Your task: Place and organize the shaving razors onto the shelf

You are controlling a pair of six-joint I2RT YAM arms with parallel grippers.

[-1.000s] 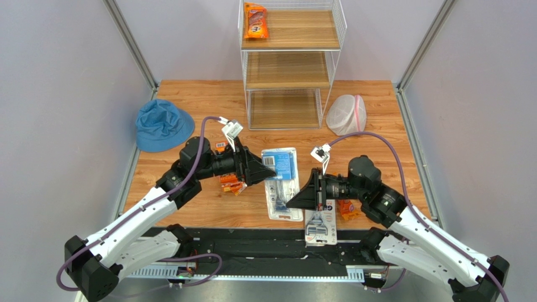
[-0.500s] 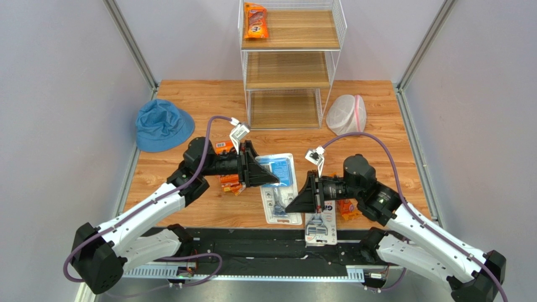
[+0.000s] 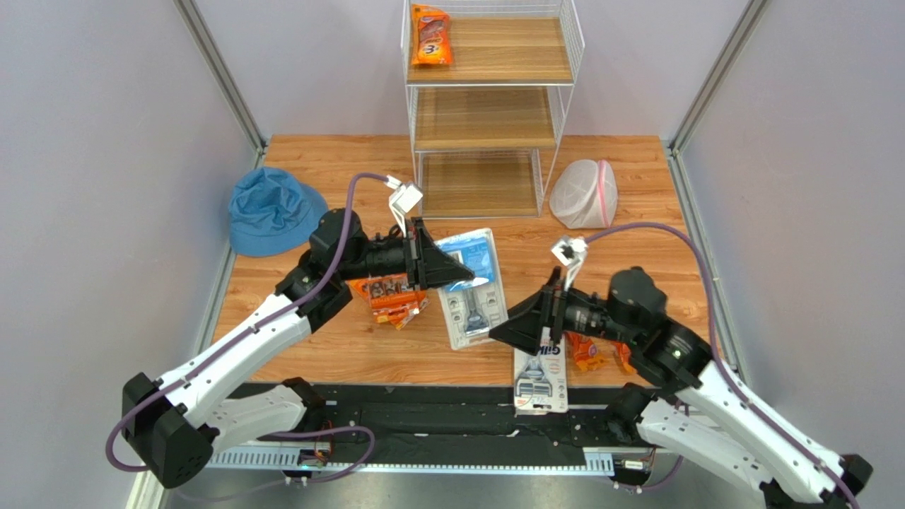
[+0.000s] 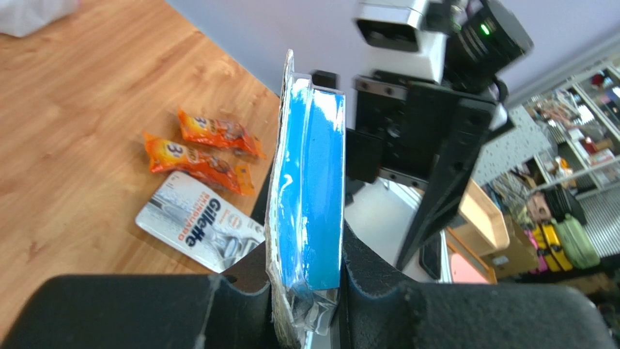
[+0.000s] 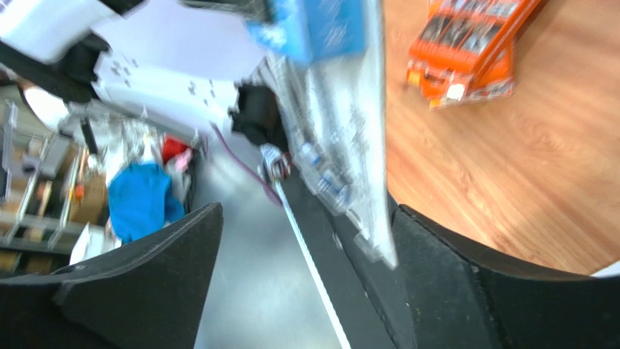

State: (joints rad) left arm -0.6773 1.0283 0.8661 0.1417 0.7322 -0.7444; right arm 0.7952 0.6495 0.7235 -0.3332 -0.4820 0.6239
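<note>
The blue card (image 4: 309, 182) is clamped by its blue end in the left gripper (image 4: 305, 280), turned on edge and lifted above the middle of the tabletop (image 3: 340, 170). That grip is judged fit for carrying the card off alone. The right gripper (image 5: 305, 211) is seen with its jaws wide, one on each side of the card's clear end, and nothing is pinched. The card is close against one finger, though contact cannot be told. The weight is therefore judged to be borne by the left arm only.

The shelf (image 3: 499, 117) is found at the far edge, with an orange bag (image 3: 431, 35) laid at the left of its top board. A white card (image 3: 541, 376) is seen at the near edge, orange packs (image 3: 388, 300) left of the middle, and another orange pack (image 3: 587, 350) beneath the right arm. Next, a carry toward the far edge is called for, once the card is drawn out from between the right fingers.
</note>
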